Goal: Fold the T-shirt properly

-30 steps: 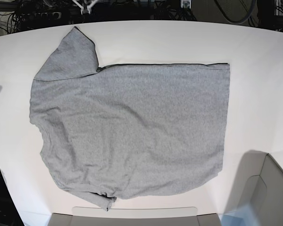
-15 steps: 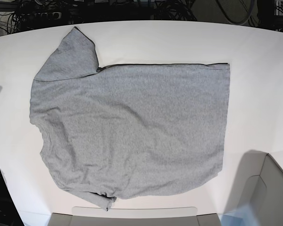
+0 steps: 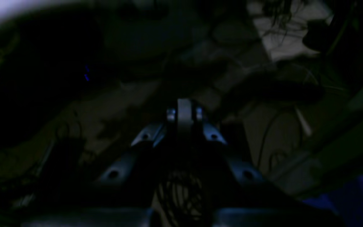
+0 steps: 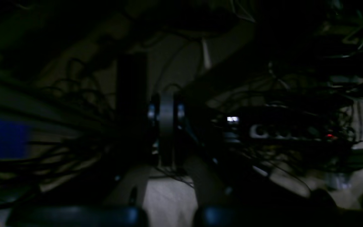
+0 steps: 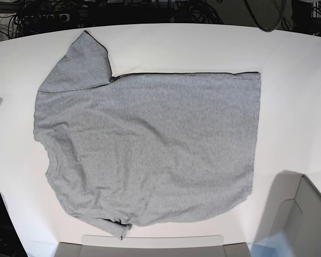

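A: Where does the shirt lie?

B: The large heather-grey short-sleeved cotton T-shirt [image 5: 150,147] is spread flat on the white round-edged table [image 5: 289,80], plain face up, filling most of the middle. Its long axis runs left to right in the base view: neckline and shoulders at the left, straight hem at the right. One sleeve points to the far left corner; the other is bunched under at the near edge, left of centre.

A: And the claws?

B: Neither shows in the base view. The left claw [image 3: 184,108] and the right claw [image 4: 165,113] each appear only in their own wrist views, both pressed together and holding nothing, looking at dim cables and floor, not at cloth. So both sit off the table, and the shirt lies well apart from each.

A: Which arm is nearer which end?

B: I judge the right arm, on the base view's left, serves the collar and sleeves; the left arm, on its right, serves the hem. How near, I cannot tell.

A: Surface and room?

B: Smooth, bare table with margin on the far and right sides. A pale grey box wall [image 5: 310,214] stands at the near right corner, and a flat beige ledge [image 5: 152,241] touches the near edge by the tucked sleeve.
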Controlling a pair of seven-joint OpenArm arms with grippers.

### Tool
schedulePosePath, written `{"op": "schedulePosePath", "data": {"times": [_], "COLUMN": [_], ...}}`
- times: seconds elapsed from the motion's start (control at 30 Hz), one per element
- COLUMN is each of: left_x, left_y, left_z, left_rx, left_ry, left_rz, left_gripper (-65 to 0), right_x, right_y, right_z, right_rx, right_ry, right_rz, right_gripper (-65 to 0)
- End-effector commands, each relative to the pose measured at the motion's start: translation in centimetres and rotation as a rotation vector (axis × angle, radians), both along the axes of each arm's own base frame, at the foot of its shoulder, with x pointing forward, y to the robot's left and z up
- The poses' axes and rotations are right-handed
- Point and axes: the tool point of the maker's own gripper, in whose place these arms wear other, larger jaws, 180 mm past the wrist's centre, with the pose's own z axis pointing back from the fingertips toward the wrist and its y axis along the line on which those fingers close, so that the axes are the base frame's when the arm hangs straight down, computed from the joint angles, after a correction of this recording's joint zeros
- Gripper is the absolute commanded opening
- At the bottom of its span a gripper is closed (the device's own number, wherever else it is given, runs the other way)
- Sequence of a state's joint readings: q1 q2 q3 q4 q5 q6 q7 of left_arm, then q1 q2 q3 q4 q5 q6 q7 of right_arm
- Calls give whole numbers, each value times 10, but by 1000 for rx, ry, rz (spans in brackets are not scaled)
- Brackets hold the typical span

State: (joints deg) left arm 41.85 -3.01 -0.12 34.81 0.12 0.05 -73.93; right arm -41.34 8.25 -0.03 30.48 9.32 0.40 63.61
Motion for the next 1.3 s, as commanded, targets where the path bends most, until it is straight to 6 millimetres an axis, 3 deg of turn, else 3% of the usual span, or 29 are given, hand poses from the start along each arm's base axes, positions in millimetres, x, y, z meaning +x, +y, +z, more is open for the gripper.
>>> {"op": "schedulePosePath", "data": {"times": [0.0, 0.17, 0.33, 0.43, 0.53, 0.7, 0.93, 1.27], "left_x": [-5, 11, 28, 41, 49, 57, 57, 58], "left_y": [1, 1, 0, -1, -2, -2, -2, -3], "left_z": [19, 61, 91, 102, 110, 119, 118, 118], "left_rx": [14, 25, 28, 29, 33, 34, 34, 31], "left_ry": [-54, -184, -283, -338, -374, -414, -411, -412], "left_rz": [-9, -24, -32, -36, -38, -40, -41, -43], "left_gripper": [-643, -643, -642, -635, -586, -552, -552, -552], "right_x": [0, 20, 54, 78, 103, 120, 128, 164], "right_y": [-2, 16, 10, 3, -4, -14, -35, -30], "right_z": [17, 73, 134, 160, 177, 183, 168, 152], "right_rx": [4, 71, 138, 205, 271, 307, 398, 474], "right_ry": [-58, -221, -364, -364, -350, -308, -244, -188], "right_rz": [1, -13, -85, -106, -101, -59, -222, -226], "right_gripper": [-647, -647, -642, -598, -538, -468, -393, -385]}}
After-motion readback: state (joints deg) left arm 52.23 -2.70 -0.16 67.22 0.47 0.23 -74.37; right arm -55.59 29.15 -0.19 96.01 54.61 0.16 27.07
